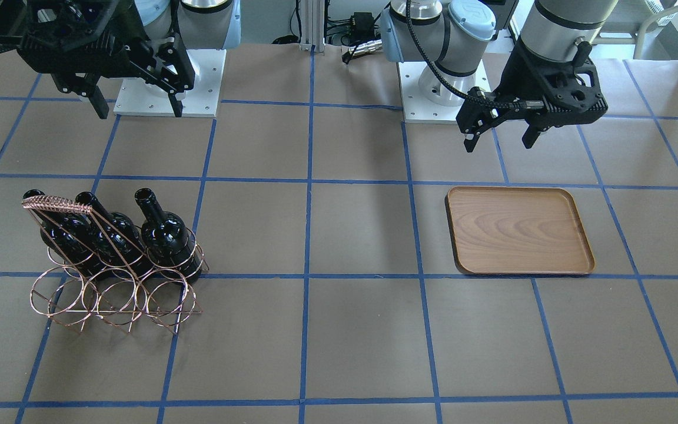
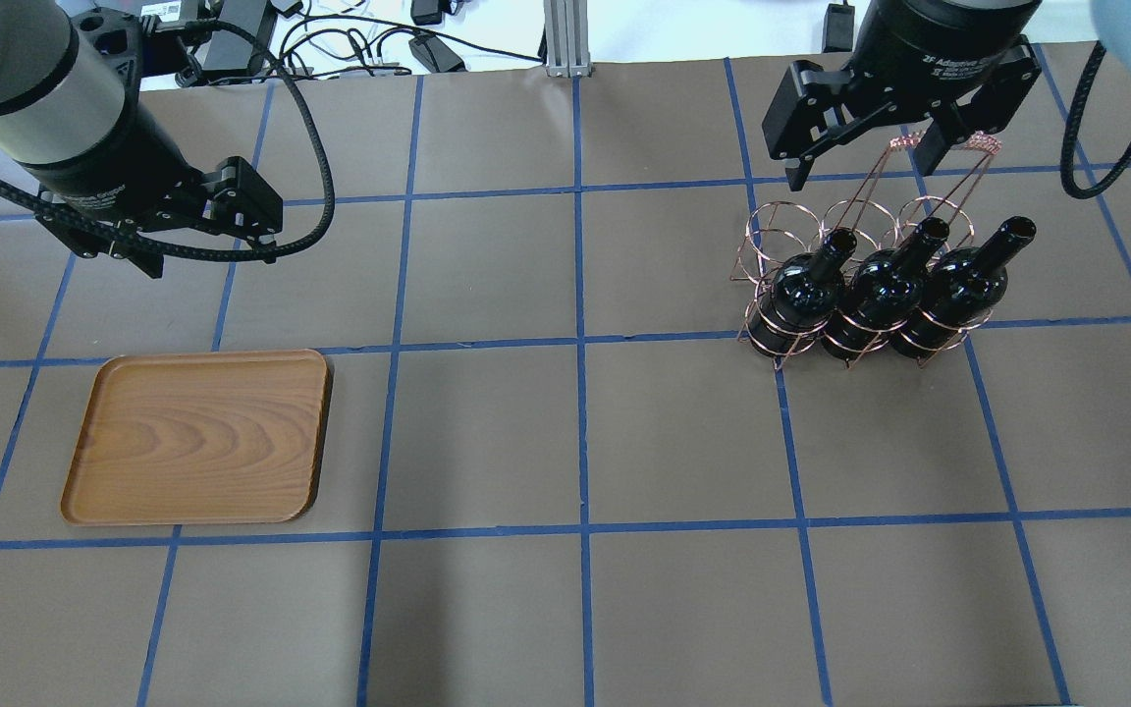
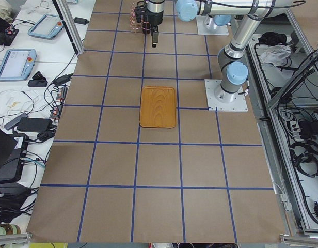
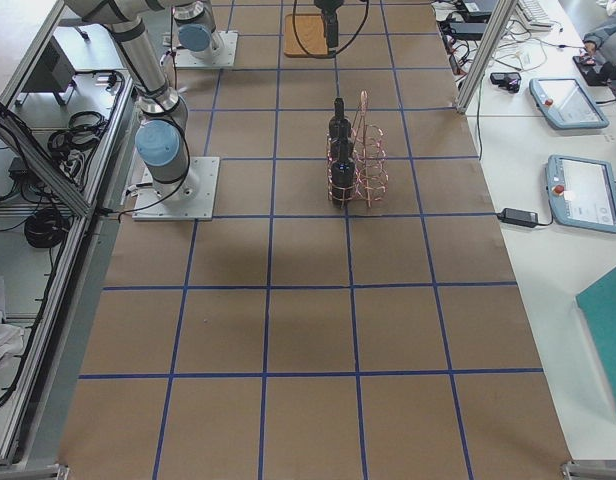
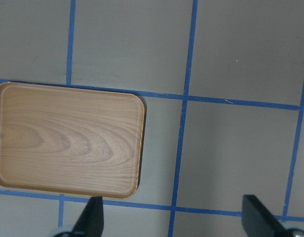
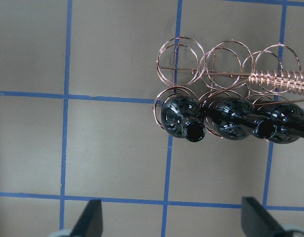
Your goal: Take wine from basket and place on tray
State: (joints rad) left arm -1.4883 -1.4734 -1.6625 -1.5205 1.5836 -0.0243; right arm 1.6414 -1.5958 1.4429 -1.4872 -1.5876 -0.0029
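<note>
Three black wine bottles stand in the robot-side row of the copper wire basket. The basket's far row of rings is empty. They also show in the right wrist view, bottles and basket handle. My right gripper hangs open and empty, high above the basket. The wooden tray lies empty on the left side. My left gripper is open and empty, raised above the table beside the tray, on the basket's side; the tray shows below it.
The table is covered in brown paper with a blue tape grid. The two arm bases stand at the robot's edge. Cables and tablets lie beyond the far edge.
</note>
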